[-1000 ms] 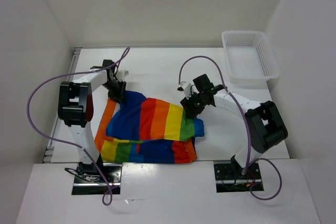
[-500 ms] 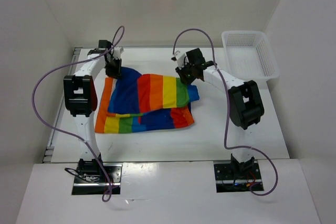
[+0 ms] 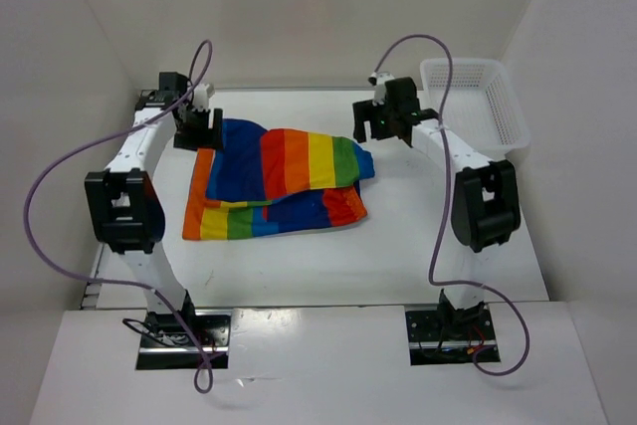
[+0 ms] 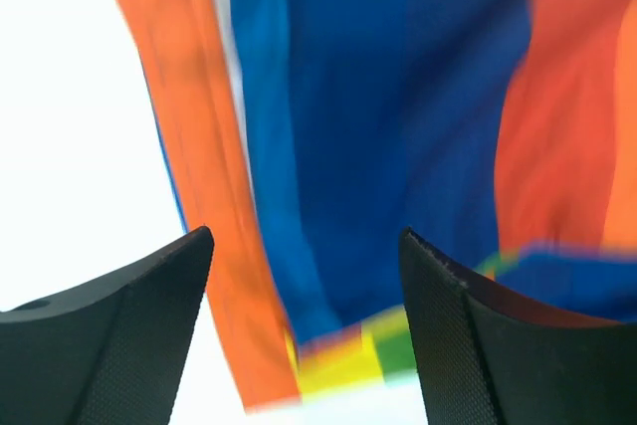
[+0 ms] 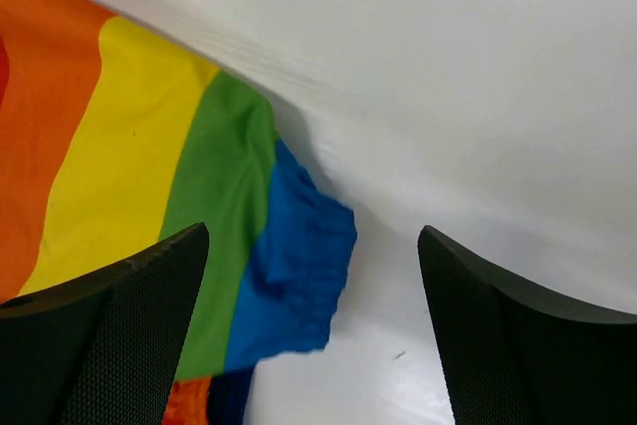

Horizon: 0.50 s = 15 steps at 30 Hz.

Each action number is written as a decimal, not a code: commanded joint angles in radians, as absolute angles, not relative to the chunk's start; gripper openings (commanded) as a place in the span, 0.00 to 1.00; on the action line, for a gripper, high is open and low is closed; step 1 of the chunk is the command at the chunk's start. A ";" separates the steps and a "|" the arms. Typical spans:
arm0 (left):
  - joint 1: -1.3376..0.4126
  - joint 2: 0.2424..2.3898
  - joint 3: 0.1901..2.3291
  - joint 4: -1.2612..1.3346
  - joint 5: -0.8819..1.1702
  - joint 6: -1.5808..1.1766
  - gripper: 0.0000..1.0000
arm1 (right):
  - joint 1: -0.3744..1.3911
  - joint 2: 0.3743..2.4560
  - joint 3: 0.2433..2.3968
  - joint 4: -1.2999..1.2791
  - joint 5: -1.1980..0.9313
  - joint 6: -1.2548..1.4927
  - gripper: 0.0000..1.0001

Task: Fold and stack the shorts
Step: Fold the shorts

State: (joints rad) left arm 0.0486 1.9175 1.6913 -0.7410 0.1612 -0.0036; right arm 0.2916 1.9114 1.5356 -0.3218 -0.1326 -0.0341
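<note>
Soft rainbow-striped cloth shorts (image 3: 284, 178) lie folded over on the white tabletop (image 3: 418, 246), mid-table, nearer the far edge. Top layer, left to right: blue, red, orange, yellow, green, with a blue hem at the right end. The lower layer pokes out along the near edge and at the left, where an orange strip shows.

Left gripper (image 4: 306, 238): jaws spread wide, nothing pinched. It sits over the far-left end of the shorts, blue and orange cloth below it. That wrist view is blurred, but the fingertips (image 4: 149, 316) are well above the fabric.

Right gripper (image 5: 314, 234): jaws also spread wide, empty. It sits over the far-right end, with the green stripe and gathered blue hem between the fingers and bare table under the right one.

White plastic mesh basket (image 3: 495, 116) is in the far-right corner, well apart from the shorts.
</note>
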 commanded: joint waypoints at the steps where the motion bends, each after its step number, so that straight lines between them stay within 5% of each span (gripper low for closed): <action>1: 0.058 1.845 1.541 -0.847 0.170 0.000 0.81 | 0.272 1.780 1.368 -0.311 -0.208 0.169 0.90; 15: 0.127 1.913 1.396 -0.913 0.317 0.000 0.78 | 0.201 1.812 1.177 -0.204 -0.317 0.327 0.87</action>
State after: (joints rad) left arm 0.1291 1.8973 1.3823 -0.8604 0.2569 -0.0040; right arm 0.2134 1.7950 1.1709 -0.2886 -0.2871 0.2588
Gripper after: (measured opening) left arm 0.784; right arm 0.877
